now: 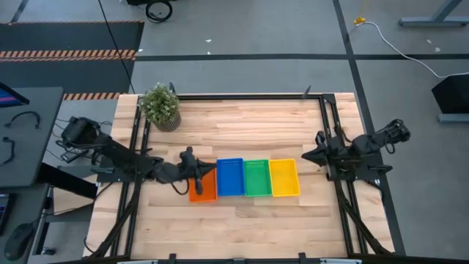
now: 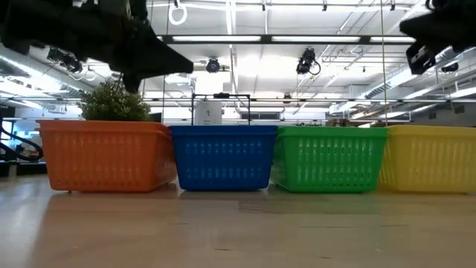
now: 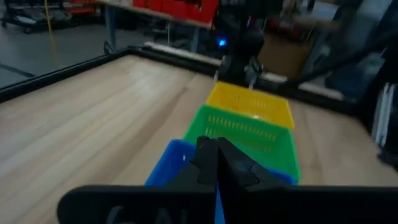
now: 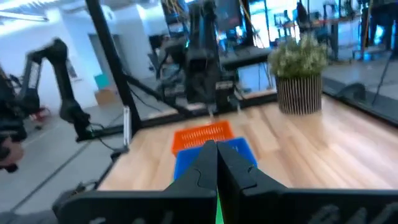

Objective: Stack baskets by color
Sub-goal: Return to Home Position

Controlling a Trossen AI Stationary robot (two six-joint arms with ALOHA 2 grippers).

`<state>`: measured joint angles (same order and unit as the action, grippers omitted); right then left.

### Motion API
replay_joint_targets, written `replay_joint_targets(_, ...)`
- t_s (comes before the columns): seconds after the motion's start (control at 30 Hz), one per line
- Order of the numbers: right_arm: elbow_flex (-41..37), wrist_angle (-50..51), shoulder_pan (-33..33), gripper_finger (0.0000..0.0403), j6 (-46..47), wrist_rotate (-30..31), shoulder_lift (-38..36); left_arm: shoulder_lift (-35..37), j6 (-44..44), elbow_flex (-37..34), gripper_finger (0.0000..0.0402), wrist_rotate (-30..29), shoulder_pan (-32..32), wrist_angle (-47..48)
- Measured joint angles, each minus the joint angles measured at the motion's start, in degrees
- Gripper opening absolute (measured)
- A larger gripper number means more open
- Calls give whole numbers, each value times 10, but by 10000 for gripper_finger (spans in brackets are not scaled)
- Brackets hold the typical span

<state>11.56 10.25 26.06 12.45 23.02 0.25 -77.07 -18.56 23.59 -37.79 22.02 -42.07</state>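
The baskets are sitting side by side in one row on the table (image 1: pixel 242 132): the orange basket (image 1: pixel 203 188) is lying nearest the potted plant (image 1: pixel 160 107), then the blue basket (image 1: pixel 230 177), the green basket (image 1: pixel 257 177), and the yellow basket (image 1: pixel 284 177) farthest from it. The left gripper (image 3: pixel 214 155) is hovering over the orange one, fingers pressed together, gripping nothing. The right gripper (image 4: pixel 216 152) is waiting beyond the yellow one, farther again from the plant, fingers likewise together and carrying nothing.

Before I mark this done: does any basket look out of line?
Yes: the orange basket sits nearer the low camera than the blue basket, green basket and yellow basket, which align. The left tool hangs shut above it; the right tool waits aside.
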Motion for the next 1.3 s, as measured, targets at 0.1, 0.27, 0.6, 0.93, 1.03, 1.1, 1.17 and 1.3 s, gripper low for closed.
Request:
replay_joint_targets(0.1, -29, -45, -20, 0, 4, -30, 13, 13, 3, -39, 4, 41, -30, -97)
replay_joint_targets(0.27, -81, -114, -74, 0, -9, -60, 13, 77, 18, -94, 4, 71, -62, -152)
replay_joint_targets(0.6, -112, -132, -216, 0, -25, -274, 4, 304, 23, -182, 4, 173, -156, -58)
replay_joint_targets(0.93, -112, -123, -233, 26, 8, -262, 9, 579, 28, -203, 4, 200, -182, 256)
replay_joint_targets(1.03, -112, -123, -233, 26, 20, -261, 9, 637, 37, -203, 4, 200, -175, 341)
replay_joint_targets(1.1, -112, -123, -233, 25, 24, -261, 9, 668, 43, -203, 4, 199, -172, 380)
replay_joint_targets(1.17, -112, -123, -233, 26, 25, -261, 9, 691, 49, -203, 4, 197, -172, 402)
replay_joint_targets(1.3, -112, -123, -233, 27, 25, -261, 9, 725, 75, -203, 4, 200, -172, 433)
